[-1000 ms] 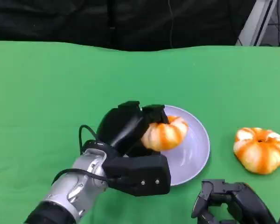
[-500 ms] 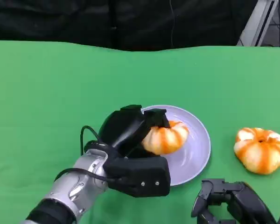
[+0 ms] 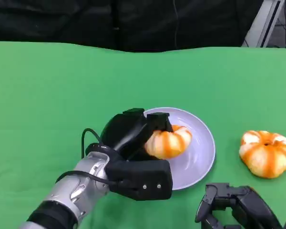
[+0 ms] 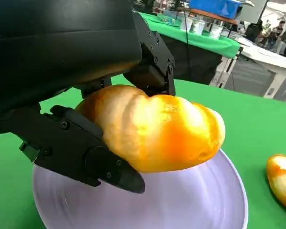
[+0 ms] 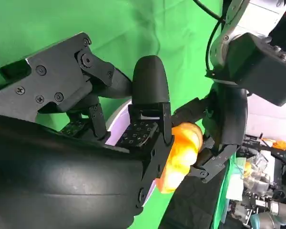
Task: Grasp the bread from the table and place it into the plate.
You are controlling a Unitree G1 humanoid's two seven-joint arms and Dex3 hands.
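Observation:
My left hand (image 3: pixel 133 138) holds an orange-and-white striped bread (image 3: pixel 169 140) over the lilac plate (image 3: pixel 202 152), low above its middle. The left wrist view shows the bread (image 4: pixel 157 131) pinched between black fingers (image 4: pixel 81 148), just above the plate (image 4: pixel 181 205). A second bread (image 3: pixel 267 152) of the same look lies on the green table to the plate's right. My right hand (image 3: pixel 236 207) rests at the table's near edge, below the plate and the second bread, its fingers curled with nothing in them. In the right wrist view the held bread (image 5: pixel 181 152) shows past my right hand's fingers (image 5: pixel 150 95).
The green table (image 3: pixel 62 86) stretches wide to the left and behind the plate. A black backdrop (image 3: pixel 133 21) runs along the far edge. A white table leg (image 3: pixel 260 21) stands at the back right.
My left hand has lowered the bread slightly toward the plate and holds it nearly still. The right hand and the second bread have not moved.

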